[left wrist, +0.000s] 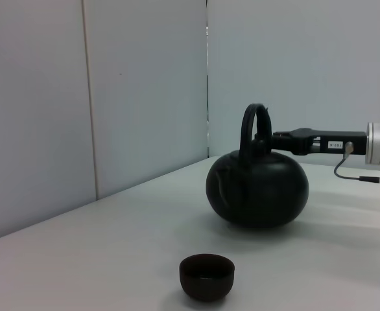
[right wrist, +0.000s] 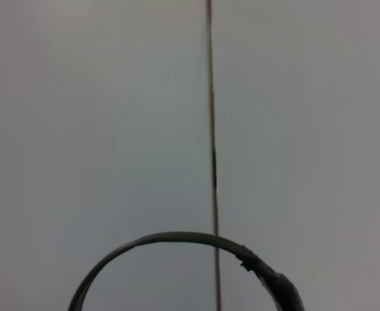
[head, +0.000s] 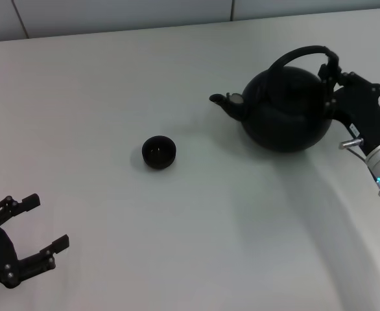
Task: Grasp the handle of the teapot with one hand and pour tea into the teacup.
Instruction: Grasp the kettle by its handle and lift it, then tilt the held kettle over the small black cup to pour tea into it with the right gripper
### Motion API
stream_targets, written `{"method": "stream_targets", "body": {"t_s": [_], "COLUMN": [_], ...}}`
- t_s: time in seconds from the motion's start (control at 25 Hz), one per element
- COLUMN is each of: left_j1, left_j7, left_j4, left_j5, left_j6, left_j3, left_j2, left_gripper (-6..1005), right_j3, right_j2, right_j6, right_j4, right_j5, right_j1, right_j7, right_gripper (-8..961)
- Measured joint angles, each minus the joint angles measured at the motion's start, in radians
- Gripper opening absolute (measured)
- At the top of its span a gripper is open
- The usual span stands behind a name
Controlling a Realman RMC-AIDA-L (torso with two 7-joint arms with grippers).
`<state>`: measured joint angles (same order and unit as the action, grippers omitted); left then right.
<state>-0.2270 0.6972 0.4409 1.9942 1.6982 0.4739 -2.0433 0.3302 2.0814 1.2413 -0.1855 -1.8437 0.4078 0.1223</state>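
Surface (head: 177,246) carrying everything.

Teapot (head: 286,110) sitting upper right of head frame, spout pointing toward centre; lid on, contents hidden.

Right gripper (head: 331,76) reaching in at handle (head: 297,54) from right edge; whether fingers are clamping handle, cannot tell.

Left gripper (head: 28,236) idling lower left, fingers spread, holding nothing.

Teacup (head: 158,152) sitting left of centre, well apart from spout; looking empty, no tea showing.

Risks, as judgement:
- Grip far down one side of handle, so teapot likely swinging or slipping on lift.
- Teacup tiny, so stream likely overshooting and wetting surface.
- Teacup light, so spout bump tipping it.

Label on right arm (left wrist: 334,145): small white sticker with dark print, too small to read.
Other readable text: none.
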Motion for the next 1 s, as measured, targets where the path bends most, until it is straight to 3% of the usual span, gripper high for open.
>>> {"method": "stream_targets", "body": {"t_s": [0.24,0.68,0.84,0.96,1.0], "left_j1": [0.002,0.007,0.007,0.008,0.007], "left_j7": [0.001,0.002,0.002,0.002,0.002], "left_j4": [-0.001,-0.001,-0.001,-0.001,-0.001], "left_j5": [0.000,0.000,0.000,0.000,0.000], "left_j6": [0.002,0.003,0.003,0.003,0.004], "left_j3": [0.000,0.000,0.000,0.000,0.000], "left_j2": [0.000,-0.002,-0.003,-0.003,-0.005], "left_gripper": [857,857,857,857,857], "right_j3": [0.010,-0.011,-0.104,-0.261,-0.261], "right_j2": [-0.005,-0.012,-0.013,-0.012,-0.012], "right_j6": [0.060,0.060,0.056,0.040,0.040], "right_j4": [0.015,0.091,0.181,0.315,0.315], "right_j5": [-0.001,-0.011,-0.012,-0.013,-0.013], "right_j1": [-0.004,0.051,0.100,0.172,0.172], "right_j7": [0.046,0.143,0.256,0.426,0.426], "right_gripper": [85,85,85,85,85]}}
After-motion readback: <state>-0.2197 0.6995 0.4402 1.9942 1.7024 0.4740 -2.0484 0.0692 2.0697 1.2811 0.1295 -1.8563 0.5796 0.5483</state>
